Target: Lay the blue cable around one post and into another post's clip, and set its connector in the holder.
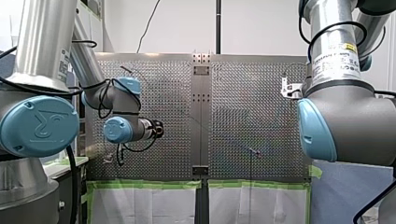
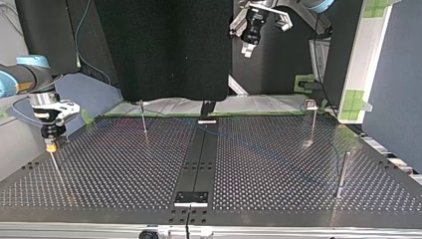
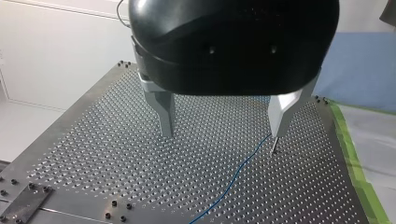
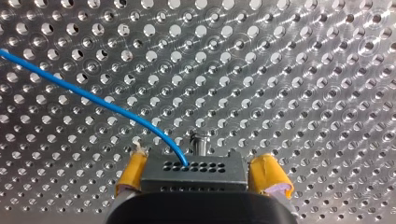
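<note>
1. While my right gripper [image 4: 201,169] presses its worn yellow pads [image 4: 133,172] against both sides of a dark, boxy connector [image 4: 210,178] dotted with rows of small holes, the smooth blue cable [image 4: 93,100] leaves that holed face. It curves away over the table [image 4: 289,70], a shiny metal sheet of evenly spaced round holes.
2. A short metal pin [image 4: 200,142] stands just ahead of the connector, beside the cable's bend.
3. My left gripper [image 3: 222,134] is a rounded black body with two flat metal fingers [image 3: 164,112]. It hangs above the table, fingers spread wide with nothing between them.
4. The left wrist view shows the cable lying loose on the sheet, running up to a slim post [image 3: 274,148] under one fingertip. Green tape [image 3: 350,140] edges the sheet.
5. The top view shows a needle-thin rod [image 2: 143,119], a clip-headed post [image 2: 311,119] and a thicker plain rod [image 2: 342,172], well apart. There my right gripper sits low at the view's left and my left gripper sits high above the table.
</note>
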